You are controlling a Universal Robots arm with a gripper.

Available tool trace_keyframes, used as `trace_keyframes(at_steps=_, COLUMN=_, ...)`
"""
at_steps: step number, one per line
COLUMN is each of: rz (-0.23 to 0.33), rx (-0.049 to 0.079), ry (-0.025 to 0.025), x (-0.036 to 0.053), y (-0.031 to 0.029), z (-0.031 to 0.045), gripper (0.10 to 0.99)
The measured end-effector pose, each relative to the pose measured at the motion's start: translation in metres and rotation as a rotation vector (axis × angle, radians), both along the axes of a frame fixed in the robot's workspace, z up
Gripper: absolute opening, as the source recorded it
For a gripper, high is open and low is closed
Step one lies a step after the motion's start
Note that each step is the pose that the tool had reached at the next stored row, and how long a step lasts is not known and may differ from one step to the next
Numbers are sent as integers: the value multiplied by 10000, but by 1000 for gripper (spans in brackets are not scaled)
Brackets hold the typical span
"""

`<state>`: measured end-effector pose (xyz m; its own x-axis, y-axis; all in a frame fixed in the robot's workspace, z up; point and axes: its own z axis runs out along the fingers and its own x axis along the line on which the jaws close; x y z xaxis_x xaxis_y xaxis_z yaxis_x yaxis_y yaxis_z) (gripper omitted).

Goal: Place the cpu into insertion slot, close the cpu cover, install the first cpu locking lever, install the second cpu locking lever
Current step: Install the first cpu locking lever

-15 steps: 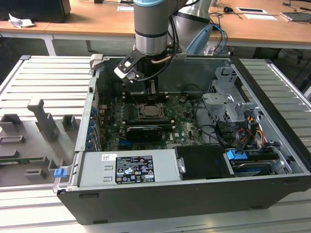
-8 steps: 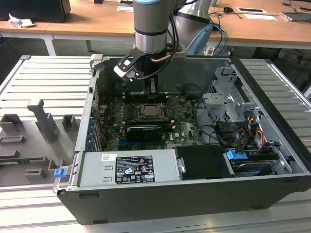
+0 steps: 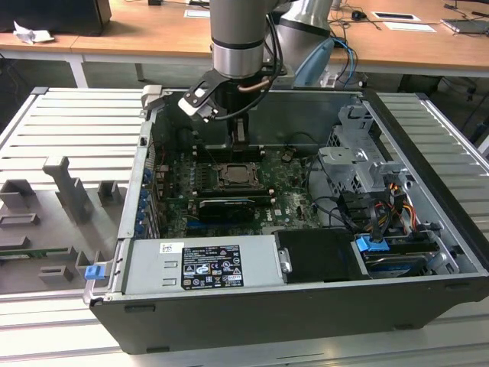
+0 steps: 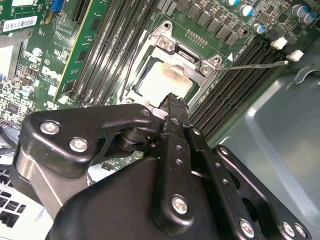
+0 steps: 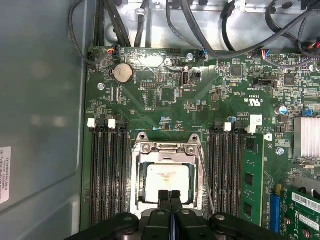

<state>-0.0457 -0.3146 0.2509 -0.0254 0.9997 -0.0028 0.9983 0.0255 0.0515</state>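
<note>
The cpu [image 5: 165,181] shows its pale metal face inside the insertion slot [image 3: 233,177] on the green board. The silvery cpu cover [image 5: 167,148] lies flat around it, its cut-out framing the chip [image 4: 162,82]. One thin wire locking lever [image 4: 252,65] stands away from the socket, the other seen as a slanted wire [image 5: 206,182] beside the cover. My gripper [image 5: 170,196] is shut with nothing between its fingers, and its tips [image 4: 172,101] hover at the edge of the cover. In the exterior view the gripper [image 3: 239,136] hangs just above the socket's far side.
Black memory slots [image 5: 107,170] flank the socket on both sides, with a green card [image 5: 252,185] beyond them. The open computer case [image 3: 428,191] has a drive cage [image 3: 355,164], cables and a power supply [image 3: 202,267]. A grey fixture tray [image 3: 69,199] lies at the exterior view's left.
</note>
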Motion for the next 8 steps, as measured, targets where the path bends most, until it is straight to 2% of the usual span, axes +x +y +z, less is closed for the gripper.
trace_keyframes(at_steps=4, rz=0, rx=1, ry=0, x=-1, y=0, z=47, gripper=106)
trace_keyframes(at_steps=8, rz=0, rx=0, ry=0, x=-2, y=0, z=158, gripper=106)
